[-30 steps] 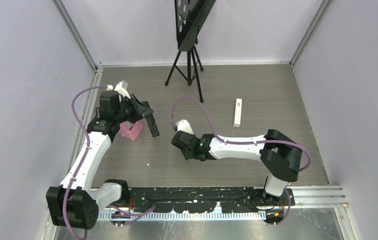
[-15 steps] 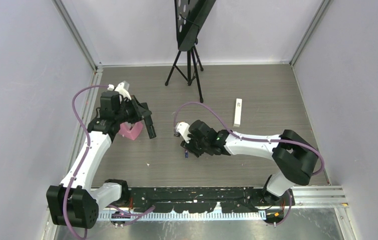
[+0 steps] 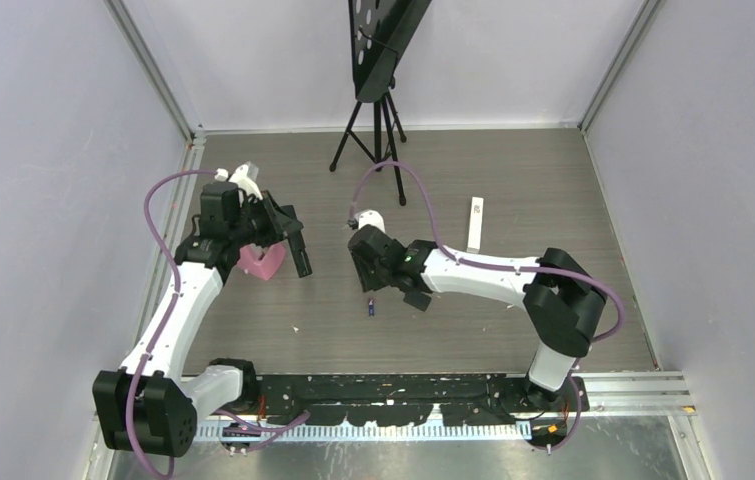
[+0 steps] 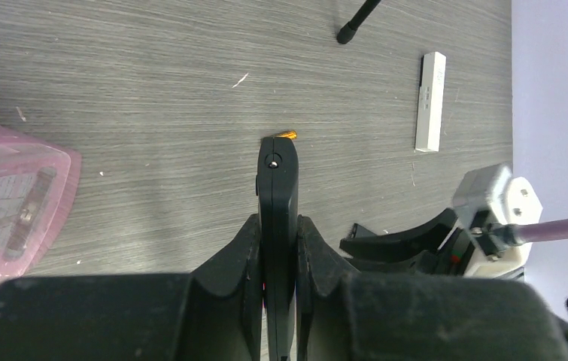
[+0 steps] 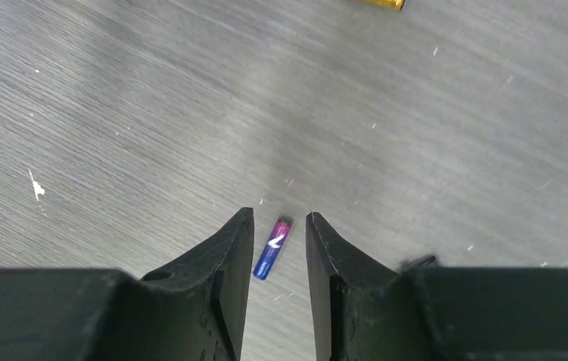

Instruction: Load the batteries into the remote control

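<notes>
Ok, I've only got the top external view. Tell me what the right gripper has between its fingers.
Observer: Nothing gripped. In the right wrist view the right gripper is open. The purple battery lies on the table in the gap, apparently touching neither finger.
Operator: Now check the left gripper's hold for me.
Observer: The left wrist view shows the left gripper shut on the black remote, which sticks straight out past the fingertips.
Operator: Find me another battery.
Observer: An orange-yellow battery lies on the table just past the remote's far tip.
</notes>
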You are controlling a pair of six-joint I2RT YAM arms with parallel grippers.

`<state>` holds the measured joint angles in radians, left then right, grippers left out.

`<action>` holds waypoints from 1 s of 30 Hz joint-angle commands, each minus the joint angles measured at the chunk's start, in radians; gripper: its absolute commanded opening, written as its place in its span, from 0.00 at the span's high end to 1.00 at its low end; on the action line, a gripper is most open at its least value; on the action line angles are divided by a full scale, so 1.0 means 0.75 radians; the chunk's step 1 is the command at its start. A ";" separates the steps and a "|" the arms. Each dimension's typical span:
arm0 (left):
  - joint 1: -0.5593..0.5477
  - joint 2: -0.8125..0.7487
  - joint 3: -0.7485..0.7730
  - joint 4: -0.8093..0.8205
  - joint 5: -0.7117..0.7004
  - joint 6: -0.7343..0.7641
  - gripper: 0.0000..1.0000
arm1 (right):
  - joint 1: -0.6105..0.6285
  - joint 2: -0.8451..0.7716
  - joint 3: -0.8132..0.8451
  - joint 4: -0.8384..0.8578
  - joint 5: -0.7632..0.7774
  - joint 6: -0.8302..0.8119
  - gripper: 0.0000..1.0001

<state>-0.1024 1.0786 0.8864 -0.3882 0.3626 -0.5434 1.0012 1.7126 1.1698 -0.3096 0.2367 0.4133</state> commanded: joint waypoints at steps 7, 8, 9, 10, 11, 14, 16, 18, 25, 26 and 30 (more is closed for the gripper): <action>0.007 0.010 0.001 0.049 0.012 -0.017 1.00 | 0.062 0.137 0.140 -0.323 0.096 0.413 0.61; 0.008 0.009 0.000 0.049 0.012 -0.018 1.00 | 0.062 0.153 0.155 -0.340 0.082 0.411 0.60; 0.010 0.012 -0.001 0.050 0.012 -0.017 1.00 | 0.062 0.169 0.172 -0.363 0.074 0.411 0.60; 0.010 0.011 -0.002 0.051 0.013 -0.019 1.00 | 0.063 0.185 0.193 -0.379 0.066 0.410 0.60; 0.008 0.013 -0.003 0.052 0.015 -0.020 1.00 | 0.064 0.197 0.198 -0.384 0.051 0.408 0.60; 0.009 0.015 -0.002 0.054 0.019 -0.021 1.00 | 0.073 0.222 0.205 -0.380 0.020 0.410 0.60; 0.008 0.014 -0.004 0.052 0.018 -0.021 1.00 | 0.078 0.234 0.205 -0.378 0.011 0.410 0.60; 0.009 0.014 -0.005 0.052 0.023 -0.022 1.00 | 0.080 0.249 0.210 -0.382 0.003 0.414 0.60; 0.008 0.018 -0.013 0.060 0.038 -0.032 1.00 | 0.098 0.270 0.217 -0.423 0.001 0.434 0.64; 0.007 0.017 -0.017 0.064 0.040 -0.037 1.00 | 0.099 0.275 0.217 -0.426 0.001 0.435 0.66; 0.007 0.022 -0.027 0.086 0.068 -0.052 1.00 | 0.099 0.295 0.209 -0.438 0.021 0.443 0.73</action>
<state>-0.1024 1.0912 0.8749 -0.3843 0.3748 -0.5701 1.0698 1.9232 1.2945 -0.6201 0.2379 0.7193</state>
